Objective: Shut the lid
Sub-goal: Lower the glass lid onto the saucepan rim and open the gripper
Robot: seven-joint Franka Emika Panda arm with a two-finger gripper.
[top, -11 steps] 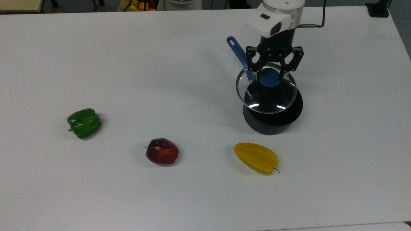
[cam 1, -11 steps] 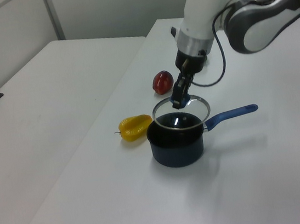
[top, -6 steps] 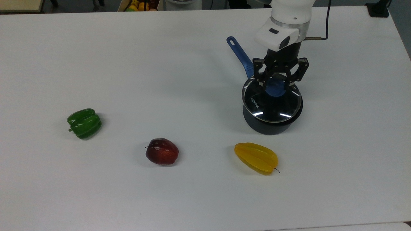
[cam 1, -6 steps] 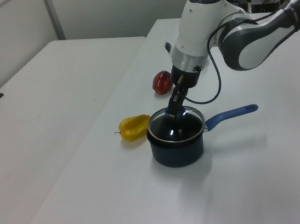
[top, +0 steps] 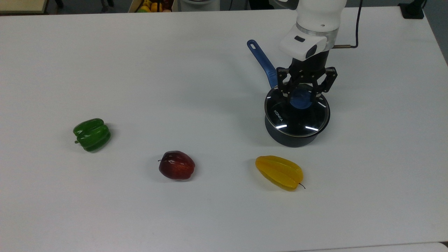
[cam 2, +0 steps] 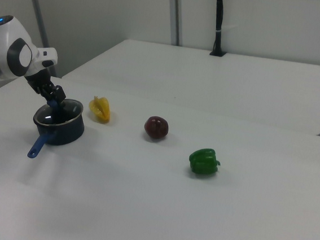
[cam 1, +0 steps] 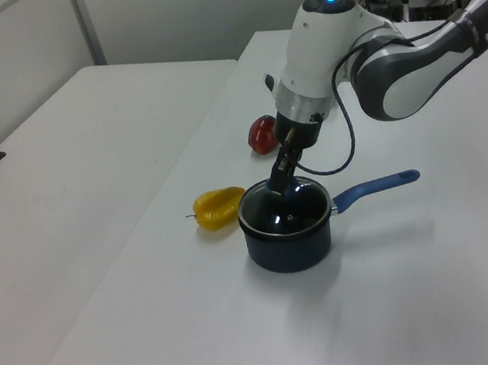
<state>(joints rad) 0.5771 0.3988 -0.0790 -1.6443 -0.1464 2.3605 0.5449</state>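
The lid [top: 297, 118], clear glass with a metal rim and "KONKA" print, lies level on the dark saucepan [top: 293, 138] at the top view's right. The pan's blue handle [top: 261, 61] points up-left there. My gripper [top: 303, 96] leans at a slant over the pan, its fingers on either side of the lid's blue centre knob and shut on it. In the left view the lid [cam 1: 289, 213] sits flush on the pan's rim [cam 1: 289, 245] beneath the gripper [cam 1: 278, 182]. The right view has the pan [cam 2: 63, 131] at far left.
On the white table lie a yellow starfruit [top: 279, 172] just in front of the pan, a red apple [top: 176, 165] and a green pepper [top: 92, 134] further to the top view's left. A box of fruit [top: 153, 5] is beyond the table's far edge.
The gripper has come down and a little to the top view's right with the lid, which was tilted above the pan's rim and now rests level on it.
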